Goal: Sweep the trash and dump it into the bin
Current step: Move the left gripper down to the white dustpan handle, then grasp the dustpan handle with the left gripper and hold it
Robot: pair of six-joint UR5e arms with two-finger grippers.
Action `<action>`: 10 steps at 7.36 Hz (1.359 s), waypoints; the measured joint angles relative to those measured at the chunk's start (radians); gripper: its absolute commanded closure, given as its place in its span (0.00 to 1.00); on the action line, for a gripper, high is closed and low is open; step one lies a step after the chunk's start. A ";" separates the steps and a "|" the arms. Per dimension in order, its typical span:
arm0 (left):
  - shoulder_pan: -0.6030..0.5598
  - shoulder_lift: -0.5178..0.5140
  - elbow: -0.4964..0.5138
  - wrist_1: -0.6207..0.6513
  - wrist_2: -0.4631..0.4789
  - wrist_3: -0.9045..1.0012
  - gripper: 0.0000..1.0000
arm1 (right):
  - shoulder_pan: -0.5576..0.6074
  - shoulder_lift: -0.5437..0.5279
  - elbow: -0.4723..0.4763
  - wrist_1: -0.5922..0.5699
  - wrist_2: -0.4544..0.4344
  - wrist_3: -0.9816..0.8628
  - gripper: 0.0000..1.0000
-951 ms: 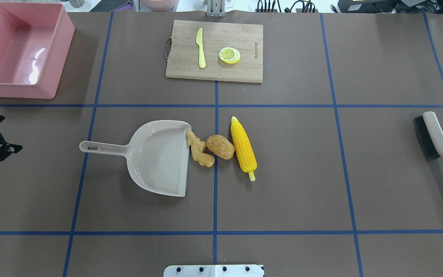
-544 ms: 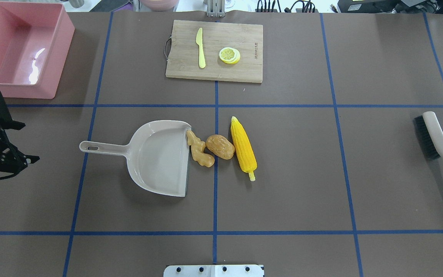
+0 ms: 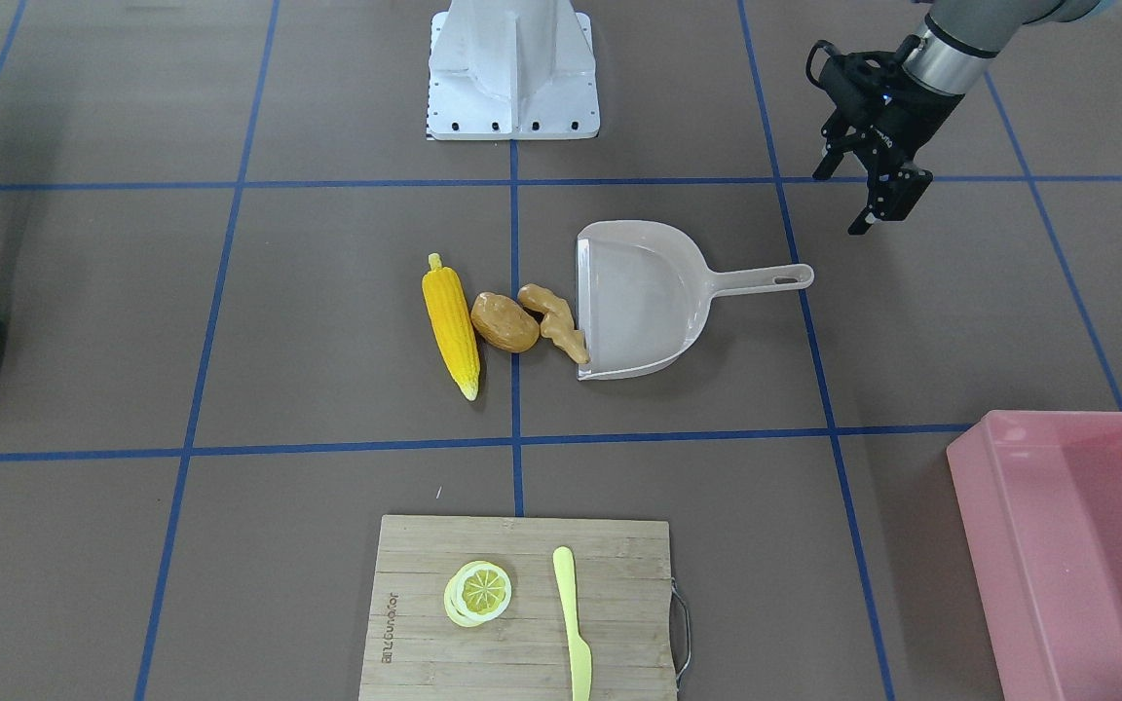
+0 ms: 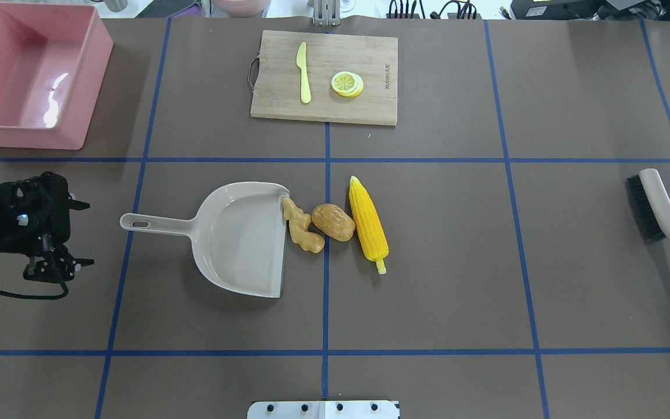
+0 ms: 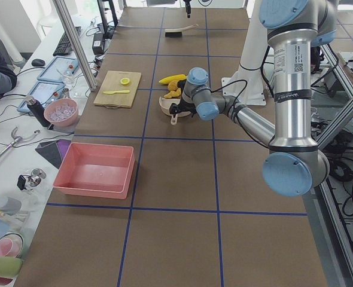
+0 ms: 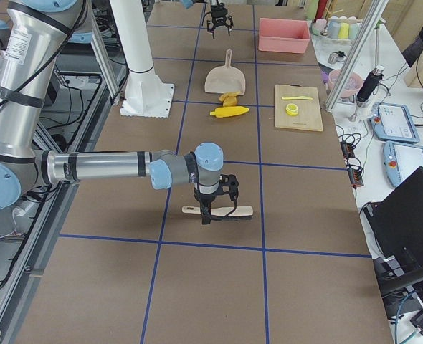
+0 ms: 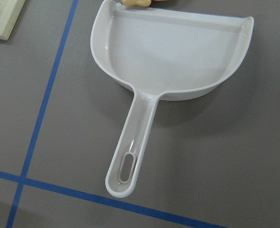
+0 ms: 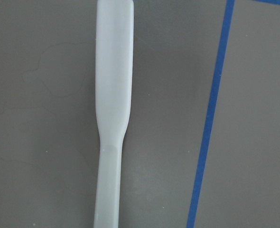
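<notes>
Overhead exterior view gave the clearest look at the table from where I stood. The beige dustpan (image 4: pixel 242 238) lay flat near the middle with nothing in it, its open lip turned toward the trash. The ginger root (image 4: pixel 302 226) sat right against that lip, touching it. The brown potato (image 4: pixel 332 222) was pressed up to the ginger on the side away from the dustpan, and the yellow corn cob (image 4: pixel 368 224) lay just beside the potato, farthest from the dustpan of the three.

The left gripper (image 4: pixel 86 234) hung near the tip of the dustpan's handle, clear of it, with its two fingers spread wide and nothing between them. The wrist camera on that arm looked straight down on the handle and the bare pan.

The pink bin (image 4: pixel 93 93) stood well apart from the dustpan, beyond its handle end, toward the table's far left corner. A wooden cutting board (image 4: pixel 277 87) lay past the dustpan on the far side, carrying a yellow-green knife (image 4: pixel 303 73) and a lemon slice (image 4: pixel 346 83).

The hand brush (image 4: pixel 655 203) lay well away from the dustpan, out past the corn. The right gripper (image 6: pixel 210 213) was over the brush's handle, with its fingers spread wide and not holding it.
</notes>
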 measured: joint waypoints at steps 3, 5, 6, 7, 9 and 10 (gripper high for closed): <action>0.020 -0.061 0.044 0.004 -0.003 0.011 0.02 | -0.117 0.016 -0.046 0.098 -0.038 0.102 0.00; 0.031 -0.121 0.087 0.001 -0.003 0.015 0.02 | -0.152 0.022 -0.073 0.122 -0.025 0.135 0.00; 0.034 -0.142 0.110 0.004 0.001 0.013 0.02 | -0.164 0.023 -0.087 0.124 -0.012 0.145 0.00; 0.038 -0.160 0.132 0.001 0.003 0.012 0.03 | -0.179 0.024 -0.094 0.124 0.000 0.163 0.00; 0.048 -0.177 0.155 -0.003 0.016 0.014 0.03 | -0.215 0.023 -0.105 0.122 0.010 0.200 0.13; 0.060 -0.182 0.172 -0.009 0.043 0.014 0.03 | -0.228 0.022 -0.111 0.123 0.009 0.209 0.32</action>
